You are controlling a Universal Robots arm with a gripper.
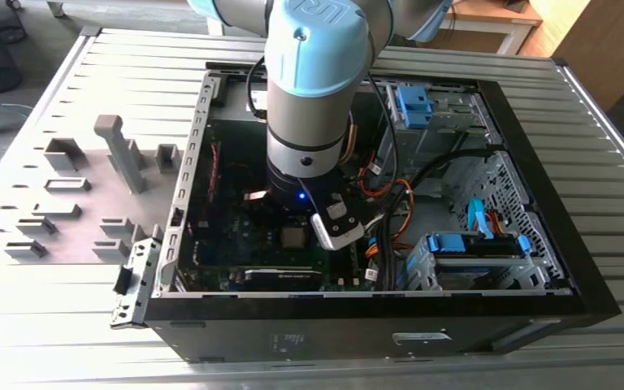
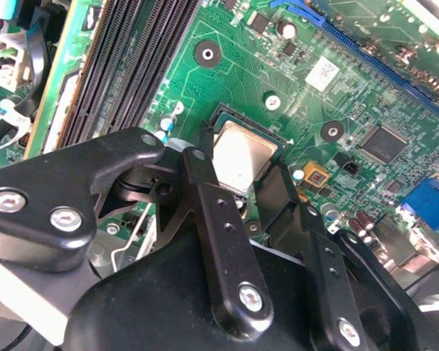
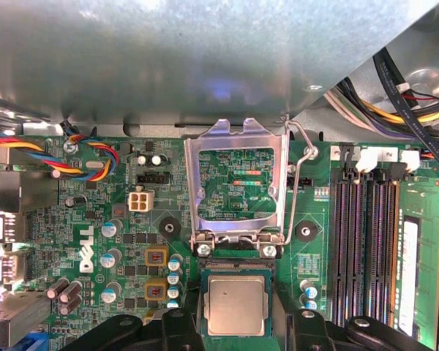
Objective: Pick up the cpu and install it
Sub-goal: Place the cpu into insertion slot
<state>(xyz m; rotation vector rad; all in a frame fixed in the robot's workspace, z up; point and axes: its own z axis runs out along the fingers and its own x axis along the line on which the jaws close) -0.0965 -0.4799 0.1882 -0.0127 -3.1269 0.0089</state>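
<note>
The cpu [image 3: 236,305] is a small silvery square chip lying flat in the dark motherboard socket [image 3: 202,292]; it also shows in the second wrist view [image 2: 241,155] and in the exterior view [image 1: 290,238]. My gripper [image 3: 236,325] holds it inside the computer case, part open. One black finger [image 2: 197,172] stands on each side of the socket, and each touches the chip's edge. The socket's metal load plate [image 3: 238,131] is tipped up, with its wire lever [image 3: 298,183] raised beside it.
Black memory slots [image 3: 366,241] run beside the socket. Cable bundles [image 3: 402,95] and blue drive cages [image 1: 474,248] fill the case on the exterior view's right. Grey holder blocks [image 1: 117,150] stand on the plate at the exterior view's left. The case wall [image 3: 205,58] is close by.
</note>
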